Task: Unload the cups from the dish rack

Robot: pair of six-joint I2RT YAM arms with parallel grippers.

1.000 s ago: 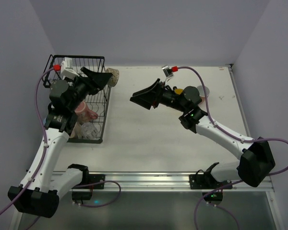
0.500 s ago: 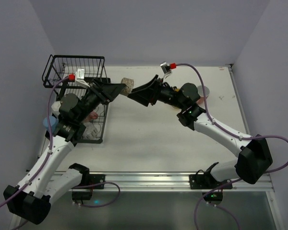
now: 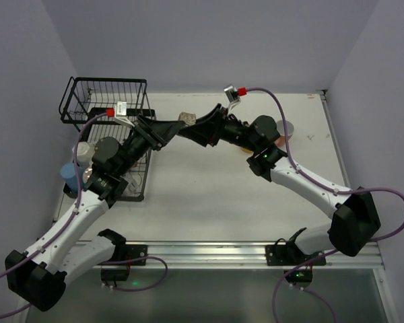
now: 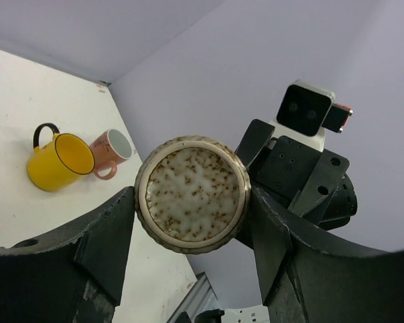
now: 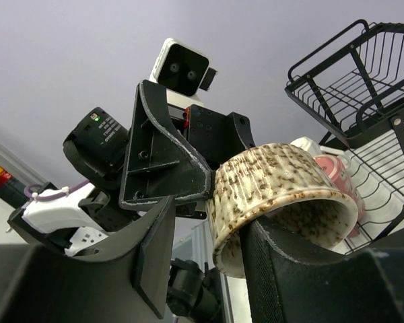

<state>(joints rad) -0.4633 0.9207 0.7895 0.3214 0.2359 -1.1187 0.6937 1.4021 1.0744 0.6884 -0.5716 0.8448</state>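
Up in the air over the surface (image 3: 209,195), just to the right of the dish rack (image 3: 108,91), there's one speckled beige cup (image 4: 192,194). It lies on its side. The left claw (image 3: 172,126) has it squeezed across the outside, one finger on each side of the cup. The right claw (image 3: 198,128) is right up against it from the other side. In the right wrist view one finger sits at the cup's open mouth and the other is outside the wall with a visible gap, so that claw is parted and not clamped on anything.

Cup count, as far as I can see:
- one beige, in the left claw
- one pink cup (image 5: 337,171) in the rack's lower tier, with something pale next to it that I can't identify
- one light blue cup (image 3: 69,172) at the rack's left side, partly behind the left arm
- two mugs standing on the surface near the far right corner: a yellow mug (image 4: 57,161) with a black handle and a salmon mug (image 4: 110,151) just beside it

That's one rack and two arms. In the top view the left arm lies over the rack's lower tray and hides most of it. The right arm covers most of the two mugs. Purple cables loop off both wrists.
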